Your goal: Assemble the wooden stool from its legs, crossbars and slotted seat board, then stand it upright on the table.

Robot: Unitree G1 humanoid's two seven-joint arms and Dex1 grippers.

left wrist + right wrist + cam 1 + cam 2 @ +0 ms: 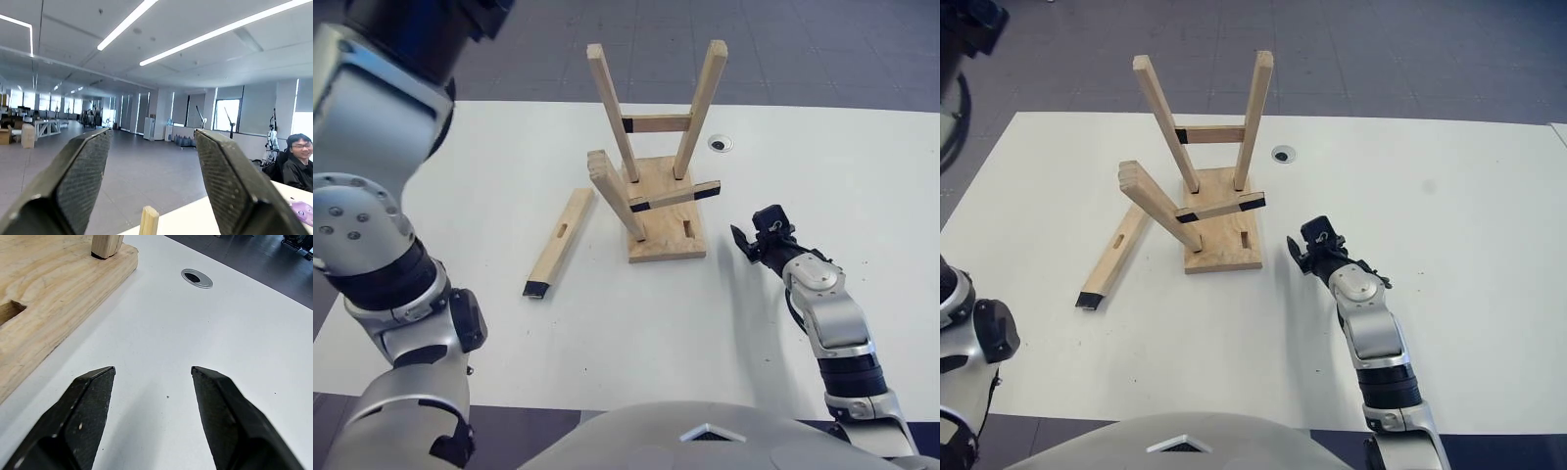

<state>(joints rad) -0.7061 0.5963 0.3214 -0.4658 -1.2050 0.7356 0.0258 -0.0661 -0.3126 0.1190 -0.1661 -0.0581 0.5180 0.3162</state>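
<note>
The slotted seat board [668, 242] lies flat on the white table. Two legs [612, 108] stand in it at the back, joined by a crossbar [656, 123]. A third leg [617, 201] leans at the front left, with a black-ended crossbar [674, 196] running from it over the board. A fourth leg [560, 243] lies loose on the table to the left. My right gripper [751, 235] is open and empty, low over the table just right of the board [44, 298]. My left gripper [151, 132] is open and empty, held high, with a leg tip [148, 220] below it.
A round cable grommet [719, 144] [196, 278] is set in the table behind the board, also seen ahead of the right gripper. Bare table stretches to the right and front. The table's far edge runs behind the stool parts.
</note>
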